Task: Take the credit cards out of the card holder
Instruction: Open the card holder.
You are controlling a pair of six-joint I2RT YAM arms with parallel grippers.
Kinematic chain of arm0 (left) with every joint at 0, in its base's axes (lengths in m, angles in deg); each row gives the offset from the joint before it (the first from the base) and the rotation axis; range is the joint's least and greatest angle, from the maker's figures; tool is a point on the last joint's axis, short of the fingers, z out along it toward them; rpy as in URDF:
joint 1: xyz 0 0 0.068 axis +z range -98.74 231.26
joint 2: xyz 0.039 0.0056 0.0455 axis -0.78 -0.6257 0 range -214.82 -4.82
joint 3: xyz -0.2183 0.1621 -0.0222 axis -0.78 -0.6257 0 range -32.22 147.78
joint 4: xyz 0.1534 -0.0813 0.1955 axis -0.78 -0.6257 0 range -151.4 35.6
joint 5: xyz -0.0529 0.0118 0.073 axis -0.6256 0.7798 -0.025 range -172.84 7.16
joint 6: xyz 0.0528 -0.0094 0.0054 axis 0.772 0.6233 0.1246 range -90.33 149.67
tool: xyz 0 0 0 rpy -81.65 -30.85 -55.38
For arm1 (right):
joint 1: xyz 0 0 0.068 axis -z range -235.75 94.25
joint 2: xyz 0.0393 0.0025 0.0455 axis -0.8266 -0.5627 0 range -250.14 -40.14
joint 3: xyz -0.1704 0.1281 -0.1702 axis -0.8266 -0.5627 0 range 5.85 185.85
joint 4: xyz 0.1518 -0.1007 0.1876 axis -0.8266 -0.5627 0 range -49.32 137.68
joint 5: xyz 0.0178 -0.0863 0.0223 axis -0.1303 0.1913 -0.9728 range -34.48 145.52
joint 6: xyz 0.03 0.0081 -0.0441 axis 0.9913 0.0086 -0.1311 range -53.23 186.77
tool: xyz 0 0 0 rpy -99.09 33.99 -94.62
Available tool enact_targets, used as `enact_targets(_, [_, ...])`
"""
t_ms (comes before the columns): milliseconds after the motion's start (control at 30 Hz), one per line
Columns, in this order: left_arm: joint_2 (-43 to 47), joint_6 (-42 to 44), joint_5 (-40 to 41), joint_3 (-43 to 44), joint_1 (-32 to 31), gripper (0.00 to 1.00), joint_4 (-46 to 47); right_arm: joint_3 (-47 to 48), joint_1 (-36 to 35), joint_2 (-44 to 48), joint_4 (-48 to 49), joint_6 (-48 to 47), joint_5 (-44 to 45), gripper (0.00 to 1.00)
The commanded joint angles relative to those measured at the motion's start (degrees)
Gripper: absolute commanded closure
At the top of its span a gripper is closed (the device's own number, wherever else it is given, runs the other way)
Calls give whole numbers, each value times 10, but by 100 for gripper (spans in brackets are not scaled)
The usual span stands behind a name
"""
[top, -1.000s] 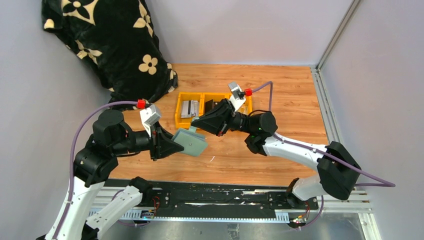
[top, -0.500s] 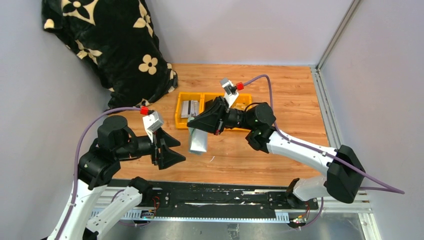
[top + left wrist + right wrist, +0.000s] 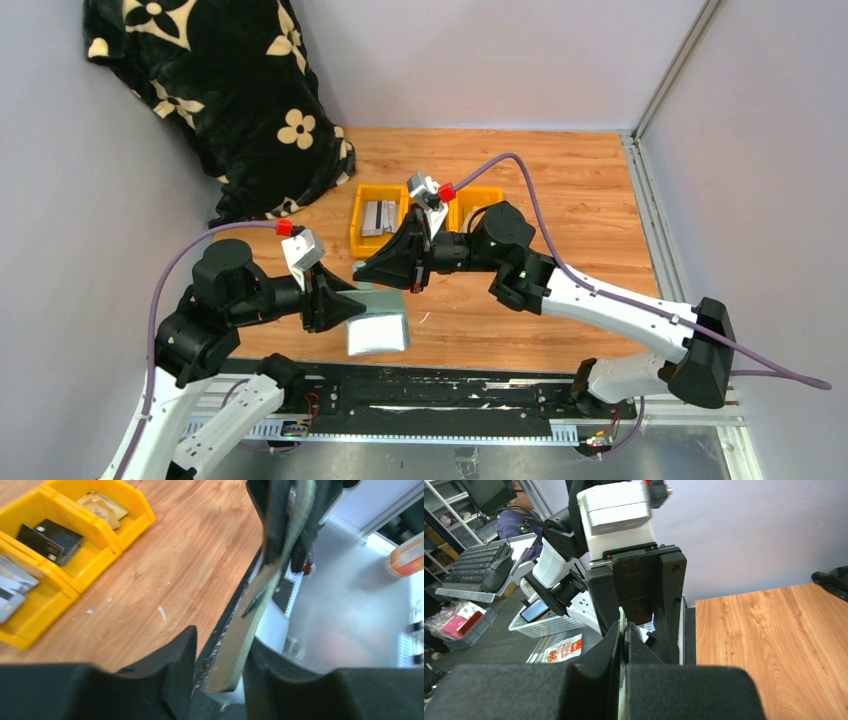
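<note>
Two-arm handover of the card holder, held in the air over the near edge of the wooden table. The right gripper is pressed together on the holder's upper edge; its own camera shows both fingers closed on a thin pale-green rim. The holder hangs edge-on from that grip, down between the fingers of the left gripper. The left jaws stand spread, with a gap visible on one side of the leather, so they frame the holder without clamping it. The yellow bins farther back already contain cards; whether any remain in the pockets cannot be told from these views. The step in hand is judged to be the left arm taking a hold of its own. To do this well, the left fingers should close on the lower flap only, clear of the pocket mouths, while the right keeps its pinch until the soft leather is firmly caught. The two grips should then draw apart gently so the fold opens and the pockets face the right arm. A slack or skewed hold risks dropping the holder off the table edge.
</note>
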Motion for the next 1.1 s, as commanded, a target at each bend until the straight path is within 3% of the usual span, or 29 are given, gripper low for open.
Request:
enact_targets(0, [9,8,0,-5,-3,65,8,39,-28,15,-39,-52,28,100])
enact_targets(67, [9,5,-3,-1,-3,82,11,38,-30,14,-36,-48,26,99])
enact_targets(133, [8,1,-6,7,-3,100,14,29,-30,18,-32,-49,27,82])
enact_targets(233, [0,-3,-33,20,-3,100,13,-5,-22,48,-26,-63,24,50])
enact_targets(333, [-14,-18,-53,32,-3,100,13,-51,-7,91,-45,-92,32,29])
enact_targets(600, [-39,-40,-82,45,-3,100,15,-139,-1,201,-168,-222,99,20])
enact_targets(733, [-49,-47,-84,45,-3,100,18,-174,-1,233,-219,-200,161,20])
enact_targets(1067, [-93,-43,-136,64,-3,100,3,-245,-20,295,-276,-181,169,20])
